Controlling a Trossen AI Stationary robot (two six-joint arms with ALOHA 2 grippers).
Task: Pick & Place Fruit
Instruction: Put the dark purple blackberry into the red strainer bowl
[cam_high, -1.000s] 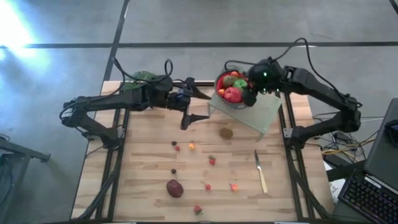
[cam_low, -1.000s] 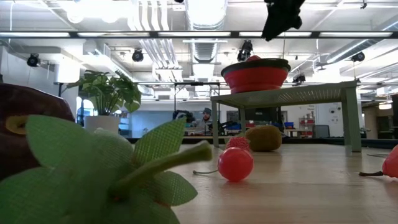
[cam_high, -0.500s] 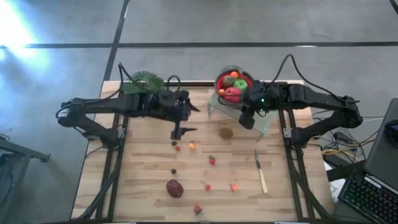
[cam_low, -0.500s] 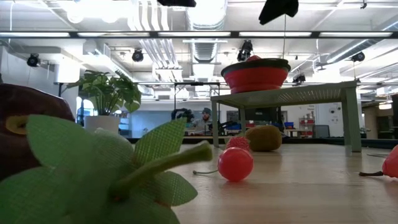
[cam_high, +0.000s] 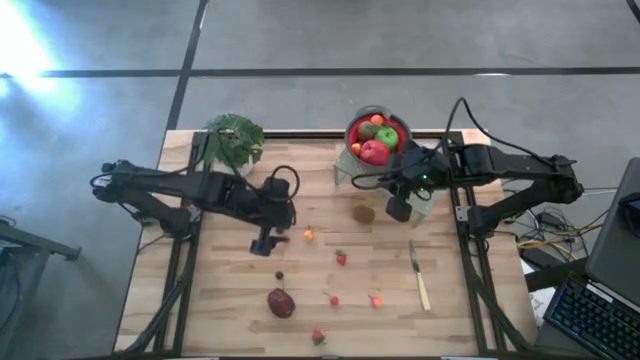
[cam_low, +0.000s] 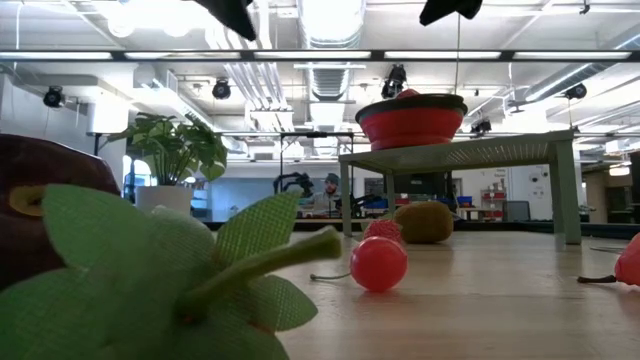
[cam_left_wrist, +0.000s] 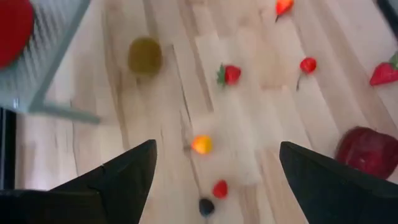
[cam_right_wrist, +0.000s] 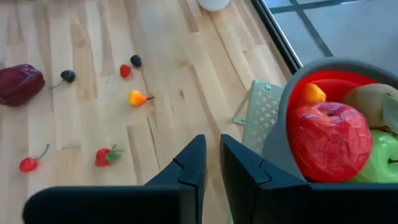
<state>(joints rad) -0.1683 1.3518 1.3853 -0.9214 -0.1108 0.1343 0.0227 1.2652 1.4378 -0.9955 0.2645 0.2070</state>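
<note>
Most of the loose fruit lies scattered over the wooden surface (cam_high: 230, 320): a small orange piece (cam_high: 308, 235), strawberries (cam_high: 341, 258), a maroon plum-like fruit (cam_high: 281, 302) and a kiwi (cam_high: 364, 213), while a red apple (cam_high: 375, 151) and a green apple (cam_high: 386, 134) sit in the red bowl (cam_high: 352, 132) on its grey stand (cam_high: 425, 180). The left gripper (cam_high: 262, 243) hovers with jaws spread wide and empty above the small pieces near the orange one; the right gripper (cam_high: 398, 207), jaws nearly together and holding nothing, hangs by the stand just beside the kiwi. The likely risk is that wide jaws descending on such tiny, closely spaced pieces nudge or roll a neighbour away, or pinch two at once
</note>
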